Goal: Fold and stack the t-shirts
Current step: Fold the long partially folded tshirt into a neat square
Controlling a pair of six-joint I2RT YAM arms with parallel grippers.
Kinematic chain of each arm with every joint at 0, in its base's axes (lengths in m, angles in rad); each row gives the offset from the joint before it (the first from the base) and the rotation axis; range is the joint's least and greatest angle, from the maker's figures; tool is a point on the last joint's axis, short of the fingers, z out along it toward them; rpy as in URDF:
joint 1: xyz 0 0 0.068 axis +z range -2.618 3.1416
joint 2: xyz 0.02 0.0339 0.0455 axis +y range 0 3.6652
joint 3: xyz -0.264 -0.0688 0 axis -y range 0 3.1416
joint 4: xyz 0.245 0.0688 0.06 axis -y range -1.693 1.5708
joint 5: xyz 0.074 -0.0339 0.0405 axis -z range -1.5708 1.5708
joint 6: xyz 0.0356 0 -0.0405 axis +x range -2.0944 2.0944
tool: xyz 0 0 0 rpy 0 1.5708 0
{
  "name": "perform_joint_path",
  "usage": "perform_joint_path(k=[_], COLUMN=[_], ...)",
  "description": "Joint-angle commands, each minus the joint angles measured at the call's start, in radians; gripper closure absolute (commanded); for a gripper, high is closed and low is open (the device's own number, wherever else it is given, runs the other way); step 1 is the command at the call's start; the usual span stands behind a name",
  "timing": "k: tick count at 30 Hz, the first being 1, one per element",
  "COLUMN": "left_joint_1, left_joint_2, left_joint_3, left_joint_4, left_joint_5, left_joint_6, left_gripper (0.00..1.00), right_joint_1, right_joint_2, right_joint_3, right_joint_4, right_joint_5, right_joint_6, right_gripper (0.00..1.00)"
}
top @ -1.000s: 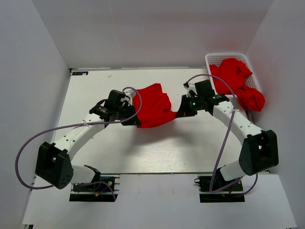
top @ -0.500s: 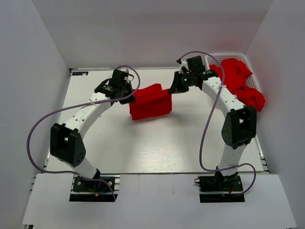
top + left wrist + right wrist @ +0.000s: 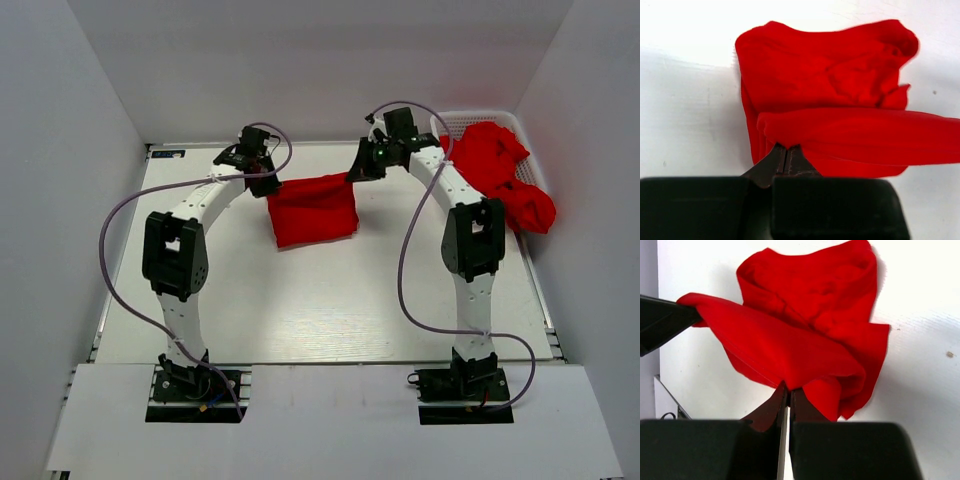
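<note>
T-shirt (image 3: 313,208): strung between both arms at the far side of the worktop (image 3: 300,300), its lower part bunched.
Left gripper (image 3: 268,185): pinched onto one top corner.
Right gripper (image 3: 357,174): clamped on the other.
Risk: thin pinches — uneven lowering could slip a corner and crease the fold.

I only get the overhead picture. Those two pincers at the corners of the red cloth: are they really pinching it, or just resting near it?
Observer: Pinching. Its wrist camera shows the left gripper shut on a fold of the t-shirt.
Operator: And the other one?
Observer: The right gripper is shut on the t-shirt's lower edge too, seen from its own camera.
Operator: Is it flat?
Observer: No. Close up, one band stretches between the pincers and the rest behind it is rumpled.
</note>
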Motion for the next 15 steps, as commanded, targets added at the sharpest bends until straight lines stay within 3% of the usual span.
perform_joint_path(k=[1,15], left_joint_1=[0.035,0.089], left_joint_2=[0.029,0.135], left_joint_3=[0.065,0.132], left_joint_4=[-0.003,0.052], left_joint_5=[-0.022,0.012], left_joint_6=[0.012,-0.007], left_gripper=[1.00,1.00], right_joint_1=[-0.028,-0.043], right_joint_2=[0.025,0.202], right_joint_3=[0.048,0.057], right_joint_4=[0.087,0.454], right_joint_5=[-0.018,-0.141], right_joint_6=[0.024,0.183], right_gripper=[1.00,1.00])
